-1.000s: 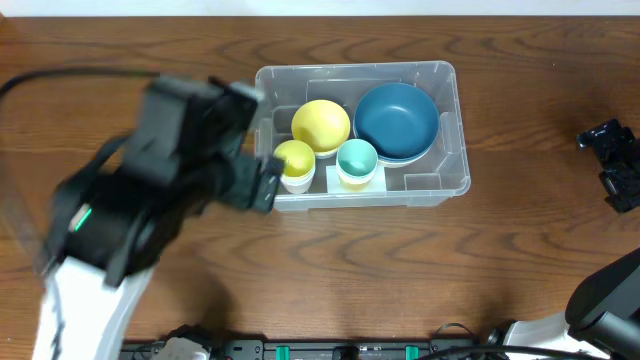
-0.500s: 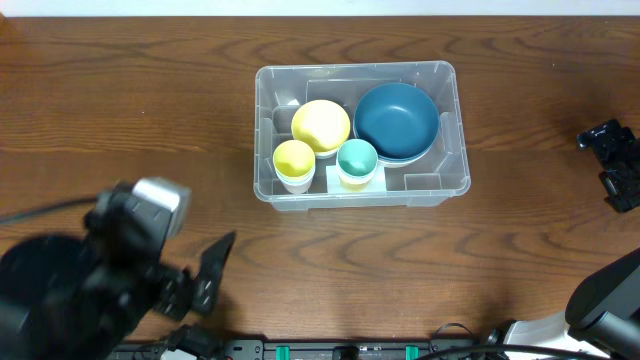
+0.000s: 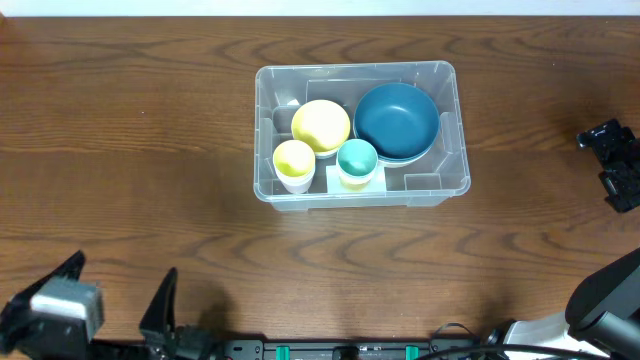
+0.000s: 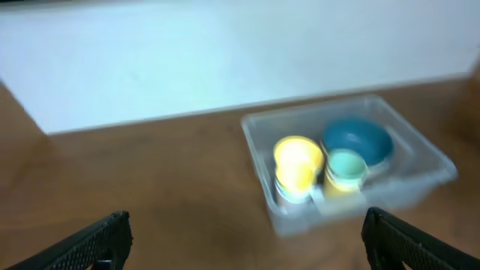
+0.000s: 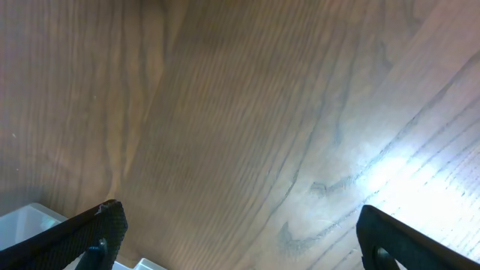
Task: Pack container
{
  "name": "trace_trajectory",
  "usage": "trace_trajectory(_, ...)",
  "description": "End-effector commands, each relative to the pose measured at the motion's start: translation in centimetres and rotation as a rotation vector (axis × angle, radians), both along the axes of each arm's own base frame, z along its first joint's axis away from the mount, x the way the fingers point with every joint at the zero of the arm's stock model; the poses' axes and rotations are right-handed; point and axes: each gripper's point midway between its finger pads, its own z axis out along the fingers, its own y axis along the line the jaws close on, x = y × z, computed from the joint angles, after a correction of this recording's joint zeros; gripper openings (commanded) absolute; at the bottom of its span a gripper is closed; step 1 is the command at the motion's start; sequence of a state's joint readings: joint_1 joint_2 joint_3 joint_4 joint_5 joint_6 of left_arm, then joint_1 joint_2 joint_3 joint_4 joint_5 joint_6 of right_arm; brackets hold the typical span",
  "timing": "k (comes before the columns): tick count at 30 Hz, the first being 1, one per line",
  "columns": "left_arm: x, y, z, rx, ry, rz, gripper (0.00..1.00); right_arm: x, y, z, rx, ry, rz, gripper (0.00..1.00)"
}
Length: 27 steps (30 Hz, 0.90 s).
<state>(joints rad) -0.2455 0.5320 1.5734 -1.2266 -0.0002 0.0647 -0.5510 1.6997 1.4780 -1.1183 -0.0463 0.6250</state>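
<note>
Your left arm has pulled back from the container's left side to the near left corner of the table (image 3: 120, 150), and the left gripper (image 3: 115, 290) now sits there half cut off by the overhead picture's lower edge. The container (image 3: 356, 67) has not shifted. It stands just right of the table's middle, towards the far edge.

Inside it you see a dark blue bowl (image 3: 397, 120) at the right and a yellow bowl (image 3: 321, 126) beside it. A yellow cup (image 3: 294, 160) and a teal cup (image 3: 357, 160) stand along the near wall. The cups cover most of the pale label (image 3: 327, 181) on the floor. Whether the bowls and cups touch one another, you cannot tell through the clear plastic.

The left wrist view is blurred. The left gripper's fingers stand spread wide with nothing between them, only their tips show, and a pale surface (image 4: 225, 60) lies beyond the table.

The right gripper (image 5: 240, 216) is also spread wide and holds nothing, over bare wood well apart from the container at the table's right edge. From overhead it is only a small black shape. In the right wrist view, pale fragments (image 5: 30, 219) at the lower left are cut off, and you cannot tell what they are.
</note>
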Motion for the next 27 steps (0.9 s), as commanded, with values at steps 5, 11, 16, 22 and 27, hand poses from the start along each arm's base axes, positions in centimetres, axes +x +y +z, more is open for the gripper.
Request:
trace_trajectory(5,1.2,0.9,-1.6,-0.021,-0.176,0.098,0.98,0.0,-0.3,0.0,0.002,-0.001,-0.021,0.99)
trace_trajectory(11,4.1,-0.1,-3.6,-0.05,-0.31,0.072,0.98,0.0,-0.3,0.0,0.002,-0.001,-0.021,0.99)
trace_trajectory(16,7.4,-0.9,-6.5,-0.059,-0.356,0.051,0.98,0.0,-0.3,0.0,0.002,-0.001,-0.021,0.99)
trace_trajectory(22,9.9,-1.2,-8.6,-0.069,-0.461,0.05,0.98,0.0,-0.3,0.0,0.002,-0.001,-0.021,0.99)
trace_trajectory(27,10.2,-1.3,-10.4,-0.078,-0.519,0.047,0.98,0.0,-0.3,0.0,0.002,-0.001,-0.021,0.99)
